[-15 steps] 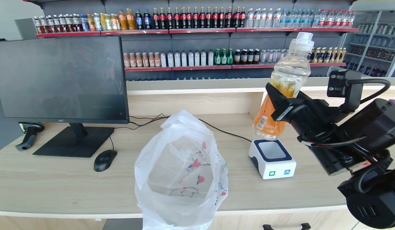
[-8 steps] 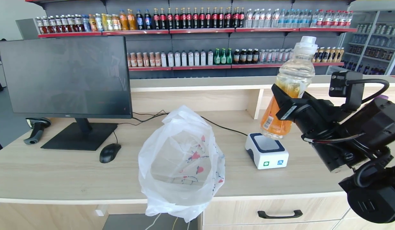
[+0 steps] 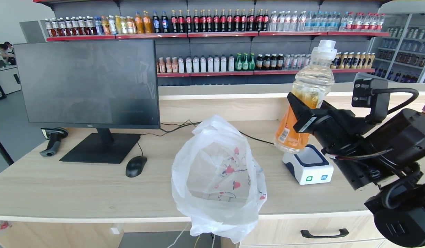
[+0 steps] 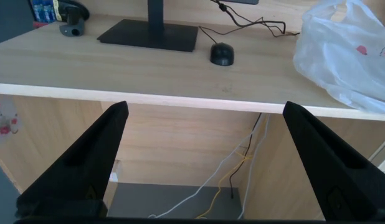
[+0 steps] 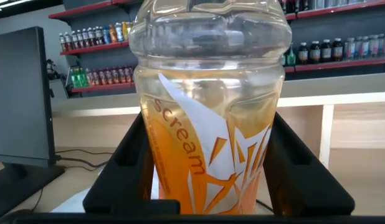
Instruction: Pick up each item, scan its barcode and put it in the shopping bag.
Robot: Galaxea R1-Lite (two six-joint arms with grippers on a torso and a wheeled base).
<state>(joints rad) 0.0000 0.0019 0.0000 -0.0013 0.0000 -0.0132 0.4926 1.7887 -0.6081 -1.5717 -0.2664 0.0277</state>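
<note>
Just above the scanner (image 3: 308,167), beside the shopping bag (image 3: 217,179), right hand (image 3: 303,110) clamps the bottle (image 3: 310,86); left hand (image 4: 205,107) gapes.

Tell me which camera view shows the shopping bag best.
Head view: the whole shopping bag sits open on the counter. Left wrist view catches one side; right wrist view, perhaps a white scrap beside the bottle.

Bright, even light falls from overhead. On the worktop (image 3: 61,193) the mouse (image 3: 136,166) and the monitor (image 3: 88,82) foot throw only soft, short shadows, and the dark screen carries faint reflections. Light passes through the bottle (image 3: 303,103), which glows orange with white glints on its clear top. In the head view the shelves (image 3: 215,34) and the worktop edge bow toward the borders. The left hand (image 4: 205,106) shows as black shapes.
</note>
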